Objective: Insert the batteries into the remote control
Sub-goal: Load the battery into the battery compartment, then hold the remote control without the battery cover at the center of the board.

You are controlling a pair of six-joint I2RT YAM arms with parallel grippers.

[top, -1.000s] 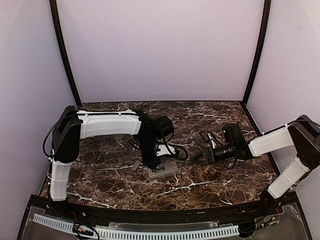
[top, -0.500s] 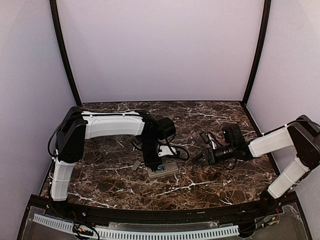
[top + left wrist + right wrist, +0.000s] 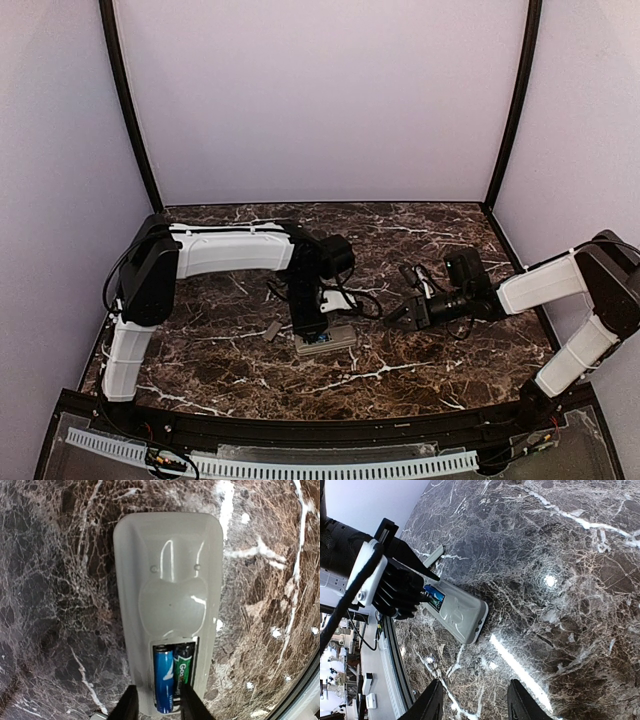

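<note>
**Left arm shifts over the loaded remote**

Since the earlier frame the left arm's shoulder link has moved rightward (only slightly). The remote control (image 3: 167,580) stays at lower centre on the worktop (image 3: 420,240). The left end effector (image 3: 156,705) points straight down, its fingers narrowly parted either side of the batteries (image 3: 163,677) in the recess, gripping nothing. The right end effector (image 3: 472,700) hovers centre right, half-spread and empty, aimed left.

A dark brown marble-patterned tabletop (image 3: 420,385) with white veins carries a small flat grey plastic cover piece (image 3: 272,332). Pale lilac walls (image 3: 320,100) enclose it.
</note>
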